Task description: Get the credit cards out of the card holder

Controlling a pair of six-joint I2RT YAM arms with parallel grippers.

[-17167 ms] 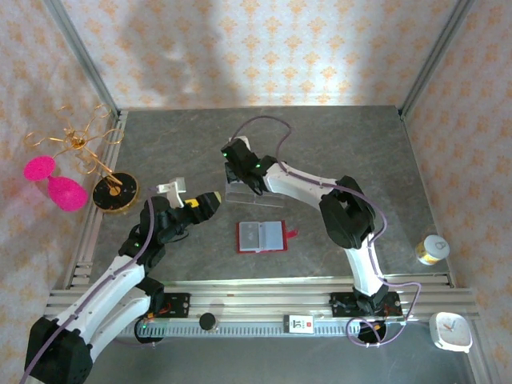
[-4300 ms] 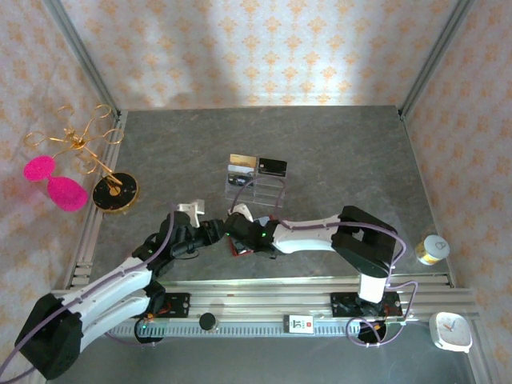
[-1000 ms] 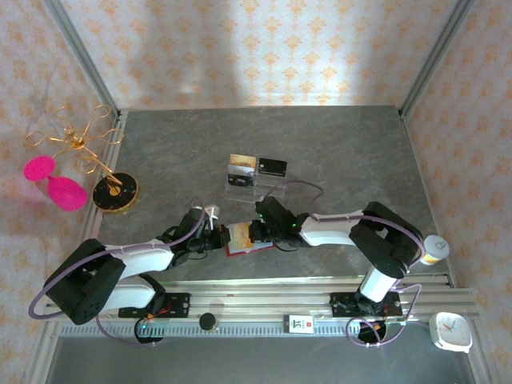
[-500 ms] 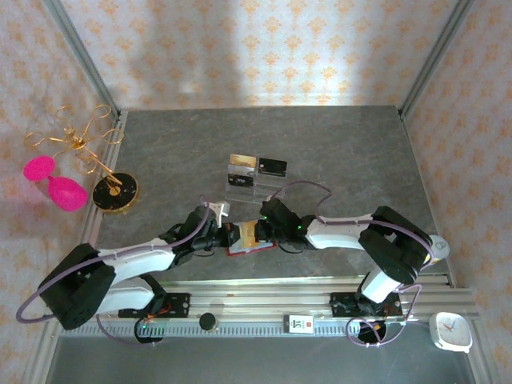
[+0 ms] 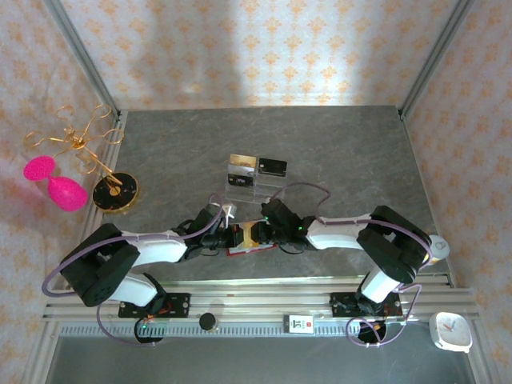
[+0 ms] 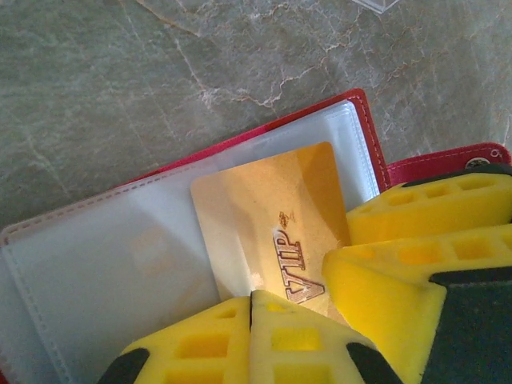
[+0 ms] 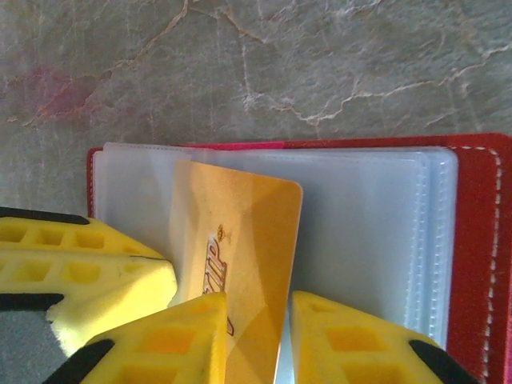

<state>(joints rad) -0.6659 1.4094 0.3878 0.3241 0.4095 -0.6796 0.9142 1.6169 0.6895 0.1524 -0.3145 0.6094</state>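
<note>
Red and laid open, the card holder (image 7: pixel 484 256) sits at six o'clock on the grey stone-patterned desk (image 5: pixel 336 144), close to the near edge, with its clear sleeves (image 6: pixel 96 264) facing up. Across those sleeves lies a gold card stamped VIP (image 6: pixel 272 216). We cannot tell whether its lower end is tucked into a sleeve, because yellow fingers cover it.

From above, we see the two arms meet over the holder, the left reaching in from nine o'clock and the right from three o'clock. The left hand (image 6: pixel 250 312) is clenched, its two yellow fingers pressed together with nothing between them. Their tips sit at the card's near edge. In the same wrist view, the other arm's fingers cover the card's corner at four o'clock.

The right hand (image 7: pixel 258 320) is released. Its fingers stand a little apart, and the card's face lies across the gap and runs under one of them rather than being pinched. The left arm's fingers appear at eight o'clock in that view, touching the card's side.

At twelve o'clock from the holder, near the desk's middle, a clear acrylic stand (image 5: pixel 256 190) carries a plain gold card (image 5: pixel 242 161) and a black card (image 5: pixel 273 166). A gold wire rack (image 5: pixel 80 144) stands off the desk's edge at ten o'clock.
</note>
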